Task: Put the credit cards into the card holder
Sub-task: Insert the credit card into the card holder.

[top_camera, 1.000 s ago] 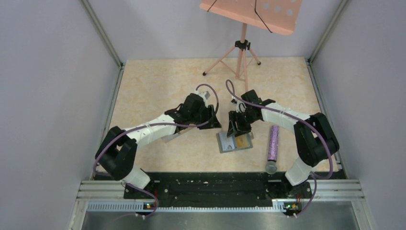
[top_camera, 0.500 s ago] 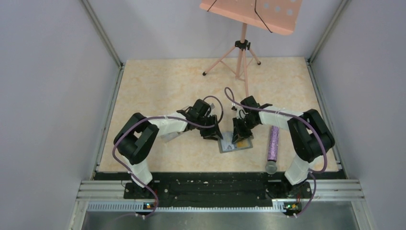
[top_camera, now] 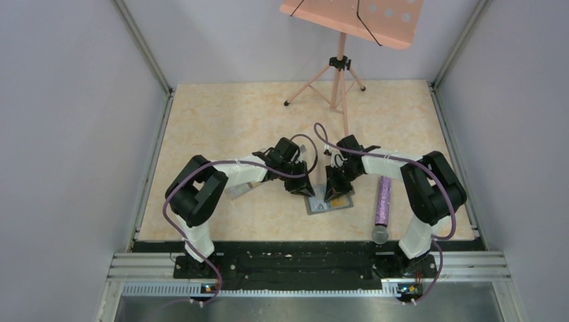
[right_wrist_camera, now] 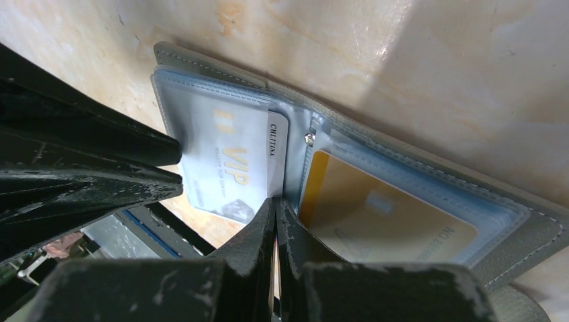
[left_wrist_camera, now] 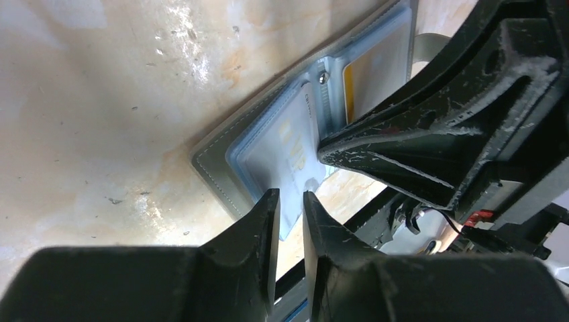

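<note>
Card holder, grey, open flat on tabletop, orange card mostly sleeved one side, white VIP card partly sleeved opposite; right gripper closed tight at that card's edge, left gripper narrowly parted, nothing seen held.

Dark-grey folding card holder: lies open and flat on the beige table, inside facing up. Stitched border, clear plastic sleeves on both halves. Pale whitish plastic card with gold "VIP" lettering: in one sleeve, its spine-side edge poking out. Orange-yellow plastic card: mostly seated in the opposite sleeve, lying flat.
</note>
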Available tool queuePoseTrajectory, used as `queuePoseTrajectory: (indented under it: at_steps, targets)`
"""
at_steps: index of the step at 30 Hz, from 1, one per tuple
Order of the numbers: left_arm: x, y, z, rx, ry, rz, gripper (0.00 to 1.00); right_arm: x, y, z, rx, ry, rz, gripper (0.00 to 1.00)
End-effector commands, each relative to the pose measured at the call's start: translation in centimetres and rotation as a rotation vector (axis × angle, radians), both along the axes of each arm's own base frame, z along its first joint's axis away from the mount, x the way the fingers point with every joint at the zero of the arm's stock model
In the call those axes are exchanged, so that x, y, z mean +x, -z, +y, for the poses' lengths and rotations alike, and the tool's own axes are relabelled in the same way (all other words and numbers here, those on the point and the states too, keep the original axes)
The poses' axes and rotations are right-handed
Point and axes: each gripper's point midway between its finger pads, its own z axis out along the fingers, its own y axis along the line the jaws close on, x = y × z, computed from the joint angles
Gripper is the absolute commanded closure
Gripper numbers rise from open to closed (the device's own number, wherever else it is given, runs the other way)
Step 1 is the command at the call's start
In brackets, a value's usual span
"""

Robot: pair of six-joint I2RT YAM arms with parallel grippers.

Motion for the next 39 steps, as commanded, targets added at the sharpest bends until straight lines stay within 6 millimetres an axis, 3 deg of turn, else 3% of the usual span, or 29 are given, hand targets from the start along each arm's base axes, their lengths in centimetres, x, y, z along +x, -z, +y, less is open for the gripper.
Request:
queuePoseTrajectory:
  at_steps: [1, 5, 10, 26, 30, 35, 39]
  targets:
    - [0.5, -0.5, -0.4, 0.028, 0.020, -0.028, 0.74, 0.0, 1.1, -0.3, -0.025, -0.006, -0.003, 1.00]
    - [0.7, -0.2, 1.1, 0.115, -0.012, -0.039, 0.64, 0.1, 1.1, -0.3, -0.024, -0.005, -0.003, 1.00]
    - [0.4, 0.5, 1.2, 0.131, -0.011, -0.012, 0.64, 0.0, 1.2, -0.2, -0.023, -0.007, 0.002, 1.00]
    - [0.6, -0.7, -0.3, 0.065, 0.030, -0.038, 0.98, -0.1, 1.0, 0.0, -0.009, -0.008, 0.005, 1.00]
    - [0.6, -0.8, -0.2, 0.100, 0.042, -0.049, 1.00, -0.1, 0.8, 0.1, -0.003, -0.011, 0.006, 1.00]
    - [0.6, -1.0, -0.1, 0.138, 0.053, -0.068, 0.78, 0.1, 0.4, 0.3, 0.008, -0.007, -0.001, 1.00]
    - [0.5, -0.8, -0.2, 0.157, 0.064, -0.067, 0.71, 0.2, 0.2, 0.5, 0.020, -0.009, 0.002, 1.00]
